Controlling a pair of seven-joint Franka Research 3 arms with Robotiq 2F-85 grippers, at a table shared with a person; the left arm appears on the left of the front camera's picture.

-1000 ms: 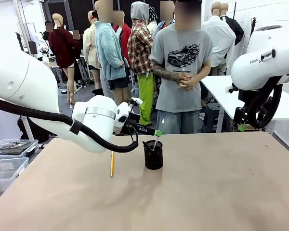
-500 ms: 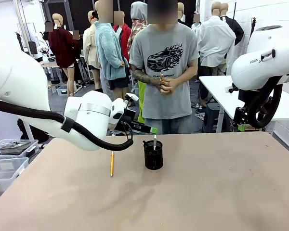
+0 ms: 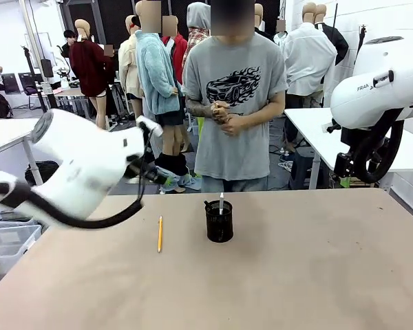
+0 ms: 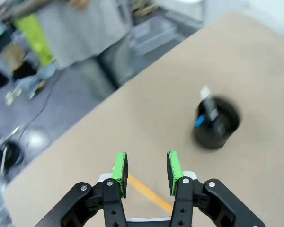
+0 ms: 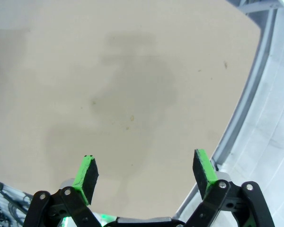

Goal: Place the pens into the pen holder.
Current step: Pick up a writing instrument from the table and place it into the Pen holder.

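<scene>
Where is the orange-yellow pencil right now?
In the front view the orange-yellow pencil lies flat on the table, left of the pen holder and apart from it. The left wrist view shows it under the open left tool.

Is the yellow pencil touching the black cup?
Apart. In the front view the orange-yellow pen lies flat on the table, with a strip of bare surface between it and the pen holder.

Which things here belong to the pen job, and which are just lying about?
Job: pen holder, silver-white pen and blue-tipped pen standing in it, orange-yellow pen lying on the table.
Lying about: plastic bins beside the table.
</scene>
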